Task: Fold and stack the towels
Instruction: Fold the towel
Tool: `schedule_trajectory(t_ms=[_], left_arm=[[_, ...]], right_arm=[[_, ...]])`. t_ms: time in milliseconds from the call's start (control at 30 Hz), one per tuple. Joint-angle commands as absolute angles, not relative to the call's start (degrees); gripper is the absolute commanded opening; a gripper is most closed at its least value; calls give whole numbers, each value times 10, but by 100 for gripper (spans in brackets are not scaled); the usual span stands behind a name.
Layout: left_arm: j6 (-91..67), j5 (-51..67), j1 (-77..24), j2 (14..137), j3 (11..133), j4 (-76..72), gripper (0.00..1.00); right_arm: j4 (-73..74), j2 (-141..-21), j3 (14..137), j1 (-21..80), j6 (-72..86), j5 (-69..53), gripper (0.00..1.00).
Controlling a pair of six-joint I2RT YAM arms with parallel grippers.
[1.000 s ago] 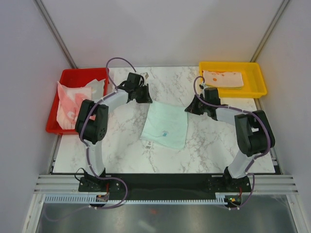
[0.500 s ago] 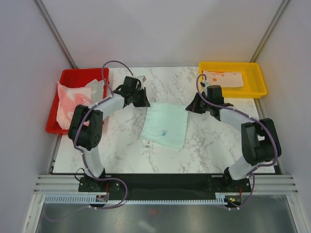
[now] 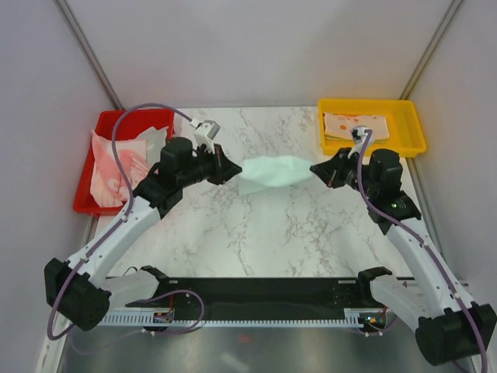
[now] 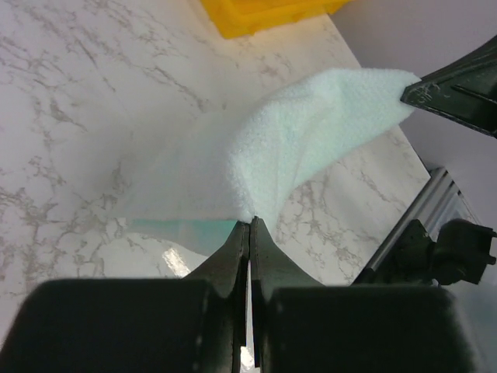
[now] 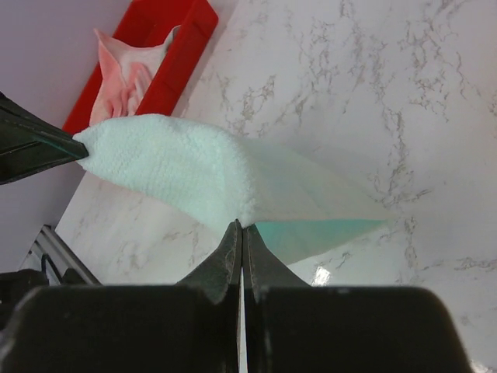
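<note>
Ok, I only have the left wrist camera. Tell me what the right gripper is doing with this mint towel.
Observer: The right gripper is shut on the mint towel; its own wrist camera shows the jaws pinching an edge.
Operator: Now tell me what's in the yellow tray.
Observer: The yellow tray holds one folded cream towel with orange marks, at its left end.
Operator: Report what's waiting on the other side.
Observer: A red tray at the table's left edge holds a crumpled pink towel, not folded.
</note>
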State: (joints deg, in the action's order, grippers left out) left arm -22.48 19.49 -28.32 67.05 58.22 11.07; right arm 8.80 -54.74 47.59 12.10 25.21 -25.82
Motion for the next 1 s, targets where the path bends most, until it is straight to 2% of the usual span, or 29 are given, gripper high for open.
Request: schedule_trajectory(t_ms=[0,133,300,433,600,633,700,833,967], left_arm=[[-252,181,-311,605,550,119,2],[-282,169,-342,552,533,127,2],[-284,109,-345,585,548,155,2],[-283,18,-333,682,563,150,2],[-272,81,-273,831,592,85,2],[-268,96,-251,860,613,62,2],[-263,119,-228,947,656,41,2],[-247,150,-203,1077,743,44,2],[-236,158,-192,1146,801,46,2]], right_arm=[[117,-491,447,120,263,-297,0],[141,-413,444,120,287,-308,0],[129,-425,468,120,278,-248,0],[36,-534,446,120,275,-210,0],[-130,-670,409,120,285,-207,0],[-156,-735,409,120,285,-209,0],[-220,-843,446,120,275,-220,0],[-234,-1000,540,111,268,-229,0],[-229,-1090,624,100,273,-243,1]])
